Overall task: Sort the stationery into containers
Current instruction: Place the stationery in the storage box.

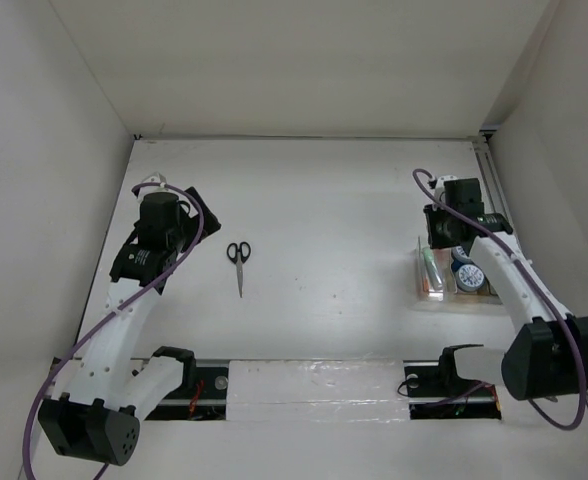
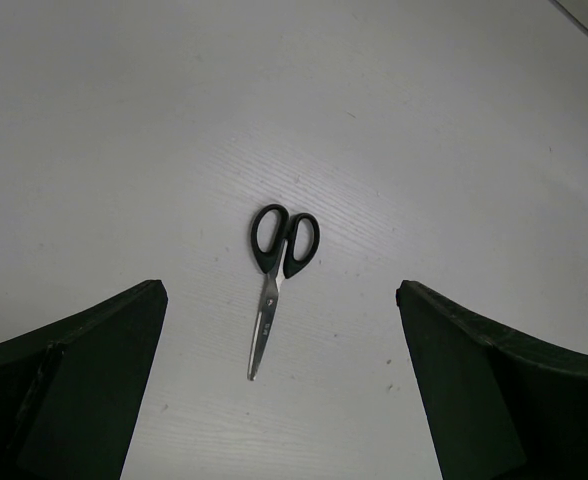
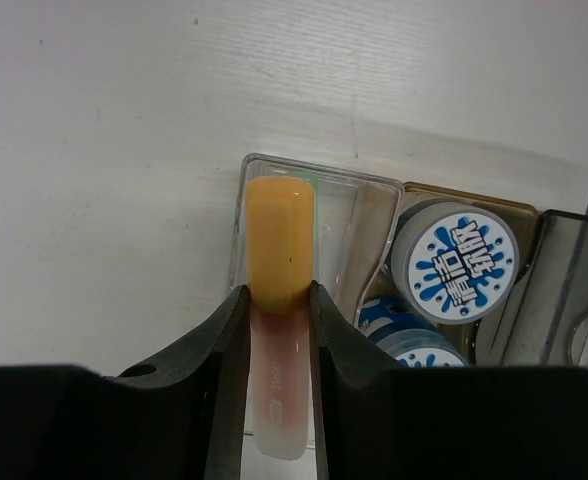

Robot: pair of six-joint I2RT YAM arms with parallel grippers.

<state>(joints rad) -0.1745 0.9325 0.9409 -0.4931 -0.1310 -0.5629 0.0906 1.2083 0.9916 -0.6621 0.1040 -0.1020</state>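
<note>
Small black-handled scissors (image 1: 239,262) lie flat on the white table, also in the left wrist view (image 2: 274,270), blades pointing toward me. My left gripper (image 1: 202,218) (image 2: 280,300) is open and empty, hovering just left of them. My right gripper (image 1: 444,240) (image 3: 274,315) is shut on the pink-orange marker (image 3: 279,240), holding it lengthwise over the left side of the clear plastic box (image 3: 349,182) (image 1: 432,272). Two blue-and-white cylinders (image 3: 454,260) (image 3: 409,335) sit in the adjoining plastic box (image 3: 474,196) (image 1: 471,278). A pale green marker (image 1: 429,265) lies in the clear box.
A smoky translucent wall (image 3: 574,290) stands right of the cylinders' box. White walls enclose the table (image 1: 334,220) on the left, back and right. A metal rail (image 1: 490,170) runs along the right wall. The arm bases (image 1: 314,385) stand at the near edge.
</note>
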